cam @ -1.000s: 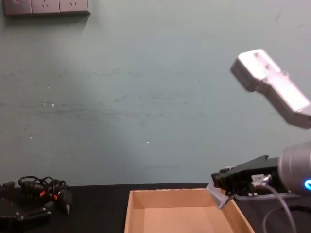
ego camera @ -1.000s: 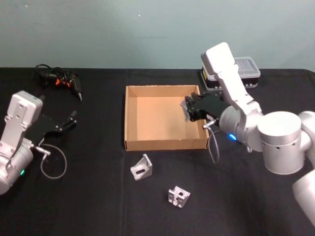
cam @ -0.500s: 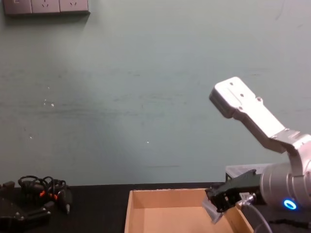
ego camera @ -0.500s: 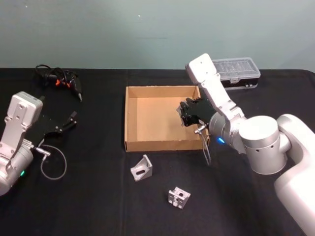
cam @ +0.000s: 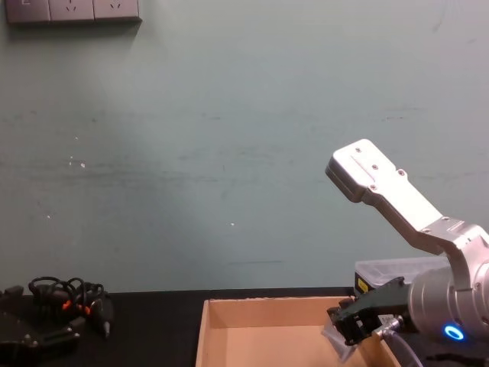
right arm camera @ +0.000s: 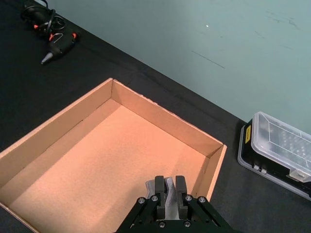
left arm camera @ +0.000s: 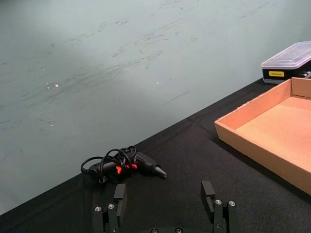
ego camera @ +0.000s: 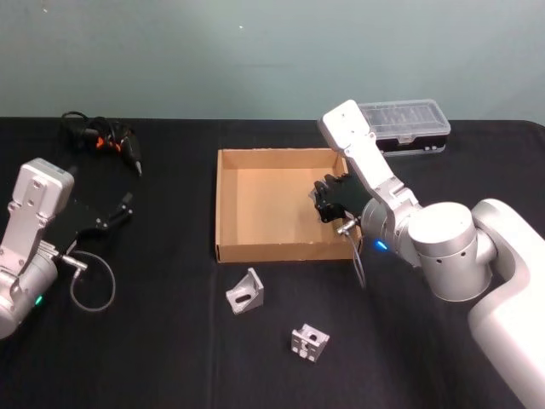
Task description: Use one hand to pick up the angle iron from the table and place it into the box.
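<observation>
My right gripper [ego camera: 324,201] hangs over the right side of the tan cardboard box [ego camera: 218,204], shut on a silver angle iron [right arm camera: 168,198]. From the chest, that angle iron [cam: 335,342] sits just above the box's floor, inside the right wall. Two more angle irons lie on the black table in front of the box, one [ego camera: 245,290] close to its front wall and one [ego camera: 309,341] nearer to me. My left gripper [ego camera: 124,207] rests open at the far left of the table, nothing between its fingers [left arm camera: 209,192].
A black tool with coiled cables [ego camera: 106,136] lies at the back left. A black case with a clear lid [ego camera: 404,124] stands behind the box at the back right. The box's rim [right arm camera: 160,109] shows its floor bare.
My right arm has swung left and dropped a little, carrying the angle iron from the box's right wall to inside it. The left arm is still.
</observation>
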Robot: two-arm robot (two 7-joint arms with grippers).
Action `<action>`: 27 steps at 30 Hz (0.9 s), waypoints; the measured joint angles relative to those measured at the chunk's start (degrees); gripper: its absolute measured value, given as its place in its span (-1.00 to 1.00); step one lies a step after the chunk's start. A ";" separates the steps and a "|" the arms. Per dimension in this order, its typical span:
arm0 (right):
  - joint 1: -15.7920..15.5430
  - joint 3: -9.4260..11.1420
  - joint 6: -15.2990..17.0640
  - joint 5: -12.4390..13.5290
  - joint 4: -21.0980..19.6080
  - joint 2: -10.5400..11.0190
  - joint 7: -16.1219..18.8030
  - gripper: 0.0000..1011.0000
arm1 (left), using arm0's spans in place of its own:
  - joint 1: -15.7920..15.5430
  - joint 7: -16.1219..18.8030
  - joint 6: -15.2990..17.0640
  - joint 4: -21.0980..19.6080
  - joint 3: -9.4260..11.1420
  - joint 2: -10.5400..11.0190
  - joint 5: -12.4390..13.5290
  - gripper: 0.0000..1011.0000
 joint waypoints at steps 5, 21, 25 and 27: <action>-0.08 0.35 0.05 -0.60 0.22 -0.16 0.32 -0.66 | 0.00 0.00 0.00 0.00 0.00 0.00 0.00 0.98; -1.53 3.11 -0.54 -1.32 -2.08 -0.17 2.39 0.30 | 0.00 0.00 0.00 0.00 0.00 0.00 0.00 0.98; -3.33 5.20 -0.53 0.10 -5.31 0.57 3.86 0.56 | 0.00 0.00 0.00 0.00 0.00 0.00 0.00 0.98; -4.09 5.94 -0.36 0.72 -6.65 0.96 4.60 0.59 | 0.00 0.00 0.00 0.00 0.00 0.00 0.00 0.98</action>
